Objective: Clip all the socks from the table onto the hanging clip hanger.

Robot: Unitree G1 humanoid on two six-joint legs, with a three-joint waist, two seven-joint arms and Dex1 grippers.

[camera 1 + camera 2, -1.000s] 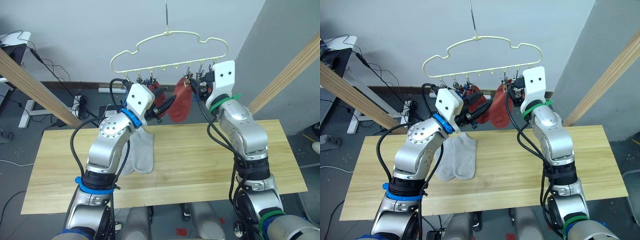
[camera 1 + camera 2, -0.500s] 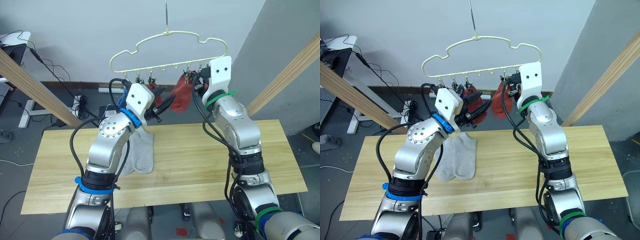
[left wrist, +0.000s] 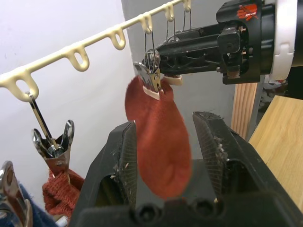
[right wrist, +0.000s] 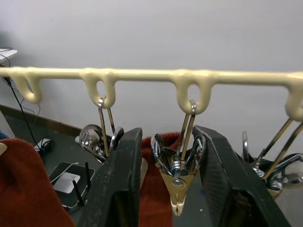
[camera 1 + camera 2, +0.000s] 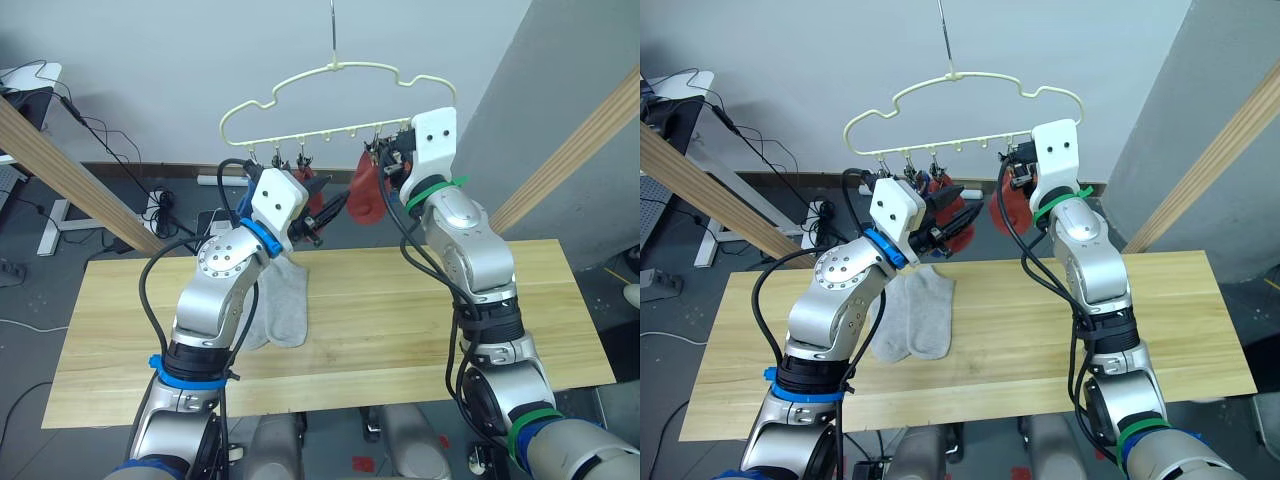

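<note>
The cream clip hanger hangs above the far edge of the table. A rust red sock dangles from a metal clip near its middle. My left gripper is open, its fingers pointing at that sock. My right gripper is open too, raised to the clip row, with one empty clip between its fingers. Another red sock and a blue sock hang from clips further left. Two light grey socks lie on the table under my left arm.
Slanted wooden poles stand at the left and right. A desk with cables sits at the back left. A grey wall panel rises behind the right side of the table.
My right gripper has moved to the left along the clip row. The red sock still hangs from its clip. My left arm has hardly moved.
</note>
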